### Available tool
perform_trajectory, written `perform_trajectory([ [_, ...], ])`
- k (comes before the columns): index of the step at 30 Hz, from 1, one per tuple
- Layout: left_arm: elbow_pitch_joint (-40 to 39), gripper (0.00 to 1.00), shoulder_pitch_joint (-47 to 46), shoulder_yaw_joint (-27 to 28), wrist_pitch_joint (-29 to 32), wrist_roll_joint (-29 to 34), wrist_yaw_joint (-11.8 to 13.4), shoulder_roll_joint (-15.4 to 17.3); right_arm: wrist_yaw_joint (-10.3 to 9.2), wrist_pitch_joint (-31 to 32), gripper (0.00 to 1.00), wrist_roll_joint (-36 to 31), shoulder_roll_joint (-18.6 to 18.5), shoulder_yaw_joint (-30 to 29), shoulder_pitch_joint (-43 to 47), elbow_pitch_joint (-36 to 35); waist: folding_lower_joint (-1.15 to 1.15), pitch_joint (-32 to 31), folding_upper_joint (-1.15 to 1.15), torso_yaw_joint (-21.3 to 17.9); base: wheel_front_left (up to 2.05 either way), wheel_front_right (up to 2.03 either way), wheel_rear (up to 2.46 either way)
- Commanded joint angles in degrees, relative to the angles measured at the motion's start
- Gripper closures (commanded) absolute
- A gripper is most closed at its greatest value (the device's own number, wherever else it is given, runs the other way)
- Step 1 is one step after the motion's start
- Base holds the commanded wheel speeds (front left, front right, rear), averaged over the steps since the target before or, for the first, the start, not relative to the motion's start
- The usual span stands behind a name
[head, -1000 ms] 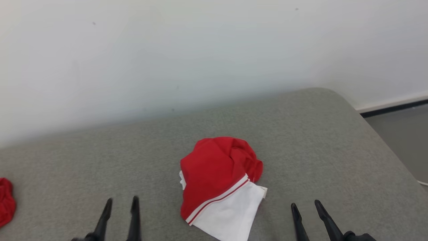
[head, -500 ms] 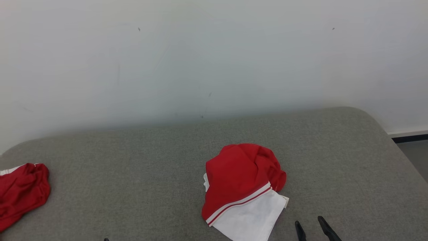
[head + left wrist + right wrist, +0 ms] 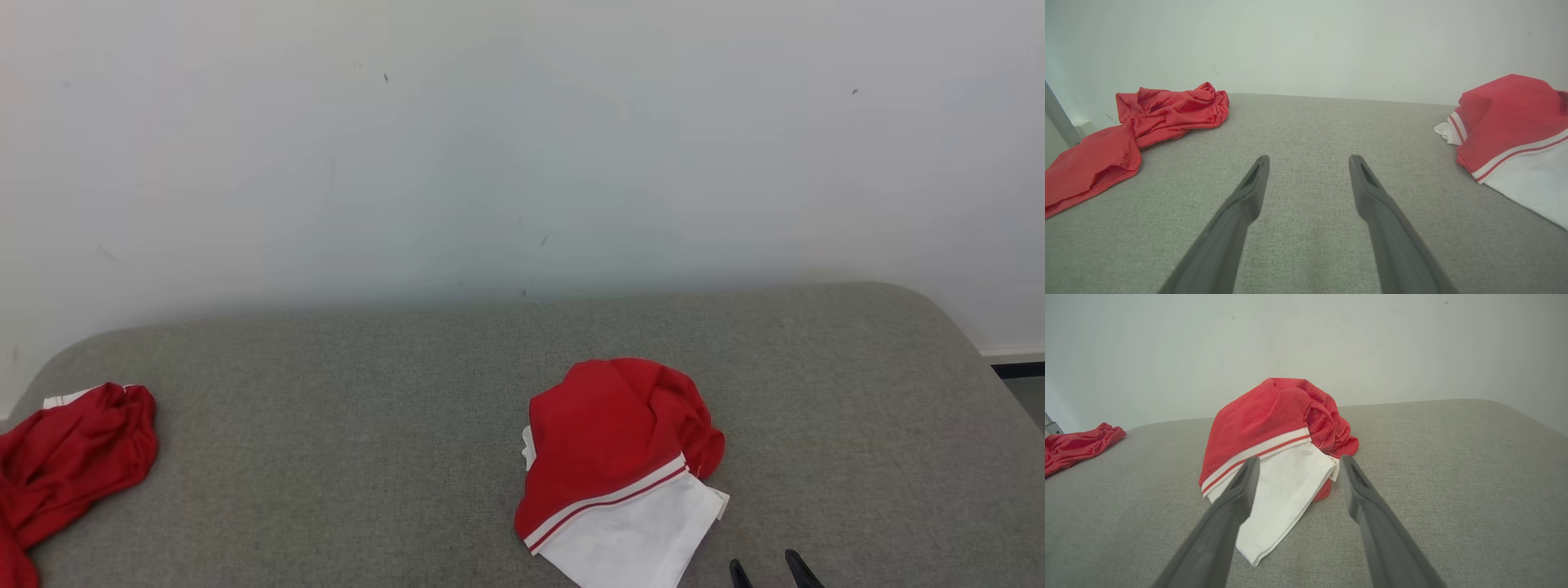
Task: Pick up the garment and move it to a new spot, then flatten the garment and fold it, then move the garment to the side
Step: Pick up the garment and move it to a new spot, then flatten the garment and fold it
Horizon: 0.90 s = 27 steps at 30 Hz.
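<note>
Presently we list: right pincer [image 3: 1298, 460], jaws wide apart, empty, low over the grey table [image 3: 351, 425], just short of the red-and-white garment [image 3: 614, 441]. Next, left pincer [image 3: 1309, 159], equally agape, empty, above the table's bare stretch. Garment: bunched, unflattened, slightly right of the table's middle. Also one red cloth [image 3: 77, 449], crumpled at the table's left end. We judge nothing started; lifting, flattening, folding, setting aside all remain.
</note>
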Motion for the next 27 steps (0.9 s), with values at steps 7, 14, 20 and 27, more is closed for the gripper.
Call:
perform_trajectory([
  [7, 0.3, 0.0, -0.9, -0.7, -0.1, 0.1, -0.3, 0.6, -0.12, -0.3, 0.0, -0.3, 0.5, -0.1, -0.5, 0.5, 0.01, 0.2, 0.0, -0.2, 0.0, 0.0, 0.0],
  [14, 0.6, 0.0, -1.4, -1.4, -0.1, 0.3, -0.5, 0.9, -0.12, -0.3, 0.0, -0.1, 0.6, 0.3, -0.8, 0.6, 0.01, 0.6, 0.0, -1.1, 0.0, 0.0, 0.0],
  [20, 1.2, 0.0, -1.9, -2.0, -0.1, 0.2, -0.3, 1.2, -0.12, -0.3, 0.0, -0.4, 0.3, 0.2, -0.9, 0.6, 0.01, 1.0, 0.0, -1.7, 0.0, 0.0, 0.0],
  [27, 1.9, 0.0, -2.6, -4.9, -0.1, -1.0, -0.4, 1.7, -0.12, -0.3, 0.0, -0.5, 0.0, 0.4, -1.3, 0.6, 0.01, 1.7, 0.0, -3.4, 0.0, 0.0, 0.0],
])
